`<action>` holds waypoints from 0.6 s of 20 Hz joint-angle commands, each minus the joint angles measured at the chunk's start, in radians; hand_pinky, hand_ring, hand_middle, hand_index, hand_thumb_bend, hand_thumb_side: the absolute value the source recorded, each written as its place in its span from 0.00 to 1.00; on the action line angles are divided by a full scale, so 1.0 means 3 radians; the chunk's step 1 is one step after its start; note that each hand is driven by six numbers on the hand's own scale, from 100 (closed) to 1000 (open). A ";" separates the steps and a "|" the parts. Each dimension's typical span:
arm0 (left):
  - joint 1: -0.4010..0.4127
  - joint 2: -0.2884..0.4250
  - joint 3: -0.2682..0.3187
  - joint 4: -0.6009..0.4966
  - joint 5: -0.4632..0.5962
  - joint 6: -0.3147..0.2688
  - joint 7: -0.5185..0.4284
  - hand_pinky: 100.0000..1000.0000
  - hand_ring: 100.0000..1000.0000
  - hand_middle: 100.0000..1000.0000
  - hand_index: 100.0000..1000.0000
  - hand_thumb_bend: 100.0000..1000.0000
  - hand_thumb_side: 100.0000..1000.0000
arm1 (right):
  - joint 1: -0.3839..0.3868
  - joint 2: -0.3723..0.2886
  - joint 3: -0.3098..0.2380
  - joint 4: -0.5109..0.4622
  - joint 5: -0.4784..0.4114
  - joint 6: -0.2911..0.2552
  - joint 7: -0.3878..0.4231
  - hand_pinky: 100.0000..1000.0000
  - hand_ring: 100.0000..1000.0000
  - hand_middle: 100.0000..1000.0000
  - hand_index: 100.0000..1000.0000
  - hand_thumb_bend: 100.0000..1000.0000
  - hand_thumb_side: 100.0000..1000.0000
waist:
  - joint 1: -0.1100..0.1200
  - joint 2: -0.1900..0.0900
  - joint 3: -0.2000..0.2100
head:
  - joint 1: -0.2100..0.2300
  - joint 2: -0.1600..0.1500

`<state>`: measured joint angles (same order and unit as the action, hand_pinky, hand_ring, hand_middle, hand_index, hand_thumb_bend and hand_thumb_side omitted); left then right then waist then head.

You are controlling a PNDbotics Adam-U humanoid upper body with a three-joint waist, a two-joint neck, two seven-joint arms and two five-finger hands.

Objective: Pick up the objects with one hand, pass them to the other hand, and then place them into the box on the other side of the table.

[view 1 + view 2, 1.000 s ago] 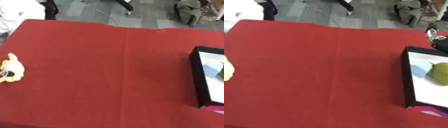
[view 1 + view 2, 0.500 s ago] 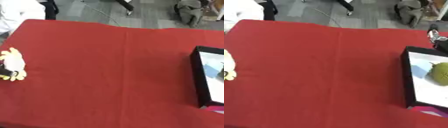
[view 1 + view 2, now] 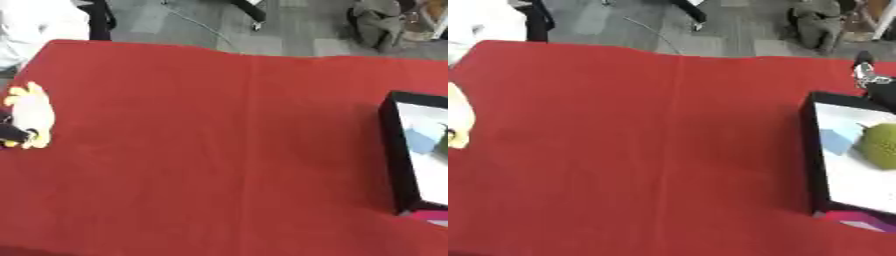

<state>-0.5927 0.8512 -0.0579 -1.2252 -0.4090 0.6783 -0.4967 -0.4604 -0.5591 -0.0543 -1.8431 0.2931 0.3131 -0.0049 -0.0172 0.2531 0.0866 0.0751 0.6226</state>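
At the far left edge, the left hand (image 3: 10, 134) shows only as a dark part under a pale yellow and white soft toy (image 3: 31, 119). The hand appears closed on the toy's lower end, though most of the hand is cut off by the edge. The toy stands above and just right of that dark part, its yellow tuft uppermost, over the red tablecloth (image 3: 219, 150).

Well to the right of the hand, across the cloth, is the black-walled box (image 3: 816, 165) with a white floor. Inside it a green, rough-skinned round fruit (image 3: 881, 146) lies beside a pale blue block (image 3: 837, 141). Just beyond the box's far corner is the right hand (image 3: 868, 77), black and silver. Whether its fingers are apart or together cannot be told.
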 commanded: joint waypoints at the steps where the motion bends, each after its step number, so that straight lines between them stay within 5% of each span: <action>1: 0.0009 0.0219 0.0031 -0.0317 0.0110 0.0018 0.0141 0.69 0.52 0.41 0.45 0.00 0.22 | -0.0038 -0.0089 -0.0032 -0.0052 -0.0027 -0.0004 -0.0012 0.99 1.00 0.90 0.97 0.00 0.43 | 0.0016 -0.0055 0.0003 | -0.0027 -0.0017; 12: 0.0074 0.0127 -0.0305 -0.1270 0.0304 -0.0413 0.0519 0.65 0.49 0.38 0.43 0.00 0.28 | -0.0289 0.0005 0.0171 -0.0234 -0.0058 -0.0106 0.0165 0.98 1.00 0.92 1.00 0.00 0.39 | 0.0012 -0.0076 -0.0006 | -0.0259 -0.0050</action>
<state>-0.5560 0.8678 -0.1471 -1.5639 -0.3195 0.5669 -0.3536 -0.5307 -0.5473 -0.0088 -1.8860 0.2816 0.2877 0.0327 -0.0170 0.2527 0.0850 0.0080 0.6205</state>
